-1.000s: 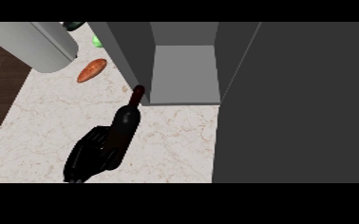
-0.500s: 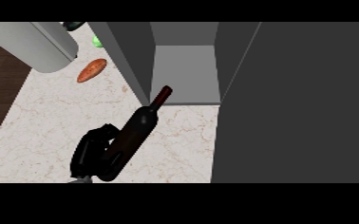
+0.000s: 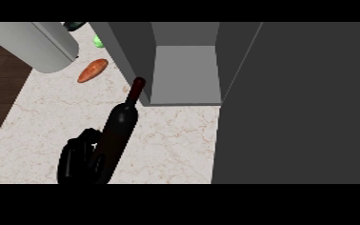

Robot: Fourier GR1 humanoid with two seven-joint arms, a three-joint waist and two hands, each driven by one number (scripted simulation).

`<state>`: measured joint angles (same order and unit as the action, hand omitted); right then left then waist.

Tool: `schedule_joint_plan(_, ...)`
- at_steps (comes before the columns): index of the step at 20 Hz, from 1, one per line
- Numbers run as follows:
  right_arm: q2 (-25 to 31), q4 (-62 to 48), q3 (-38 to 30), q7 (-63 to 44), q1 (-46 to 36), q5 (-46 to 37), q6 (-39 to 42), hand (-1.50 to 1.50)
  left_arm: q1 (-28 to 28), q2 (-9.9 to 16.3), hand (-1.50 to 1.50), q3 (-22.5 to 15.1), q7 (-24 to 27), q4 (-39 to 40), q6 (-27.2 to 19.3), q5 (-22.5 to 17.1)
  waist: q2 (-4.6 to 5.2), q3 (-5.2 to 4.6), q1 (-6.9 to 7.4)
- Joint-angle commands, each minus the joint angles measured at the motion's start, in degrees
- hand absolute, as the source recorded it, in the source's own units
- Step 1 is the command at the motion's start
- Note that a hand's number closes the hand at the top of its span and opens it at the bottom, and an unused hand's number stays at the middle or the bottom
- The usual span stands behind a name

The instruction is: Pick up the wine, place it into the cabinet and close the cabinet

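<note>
Wine bottle (image 3: pixel 119 128) base hidden by left hand (image 3: pixel 79 159).

An open grey cabinet (image 3: pixel 184 71) shows a bare floor inside, so a hand could pass straight in. Its dark door (image 3: pixel 288 105) stands swung out along the right, walling off that side. The cabinet's left wall (image 3: pixel 130 52) juts forward, level with the wine bottle's (image 3: pixel 119 124) neck. Marble counter (image 3: pixel 172 143) lies free before the opening.

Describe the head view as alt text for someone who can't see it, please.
A black hand grips a dark wine bottle, its neck pointing toward an open grey cabinet on a marble counter. A loaf of bread lies further back, beside a grey cylinder.
</note>
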<state>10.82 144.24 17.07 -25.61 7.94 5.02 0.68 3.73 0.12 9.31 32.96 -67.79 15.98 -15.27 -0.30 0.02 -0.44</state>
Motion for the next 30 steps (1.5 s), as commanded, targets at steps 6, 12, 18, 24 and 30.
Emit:
schedule_joint_plan(6,0.9,12.3,-0.7,-3.5,5.3,5.6,1.3,-1.5,4.2,-0.1,1.5,-15.3,-4.4,-14.0,-10.5,-4.0,-0.07,0.04,-0.21)
schedule_joint_plan(12,-0.5,11.7,0.4,-7.2,1.2,4.6,-0.6,-1.5,2.0,-0.1,1.5,-20.5,-14.5,-26.8,-20.0,-2.4,-0.01,0.0,0.22)
schedule_joint_plan(18,0.1,10.1,-3.1,-6.8,0.0,7.6,0.7,-1.5,-9.3,-0.1,1.5,-26.7,-20.8,-26.8,-33.0,-2.3,0.25,0.0,-0.54)
schedule_joint_plan(24,0.1,10.9,-4.4,-6.1,1.8,7.8,1.6,-1.5,-15.7,-0.1,1.5,-30.4,-26.9,-25.4,-42.8,-4.0,0.21,0.02,-0.69)
schedule_joint_plan(30,-0.1,11.6,-4.4,-5.4,2.8,7.8,2.8,-1.5,-24.7,-0.1,1.5,-29.0,-26.6,-15.1,-46.5,-5.7,0.32,-0.01,-1.16)
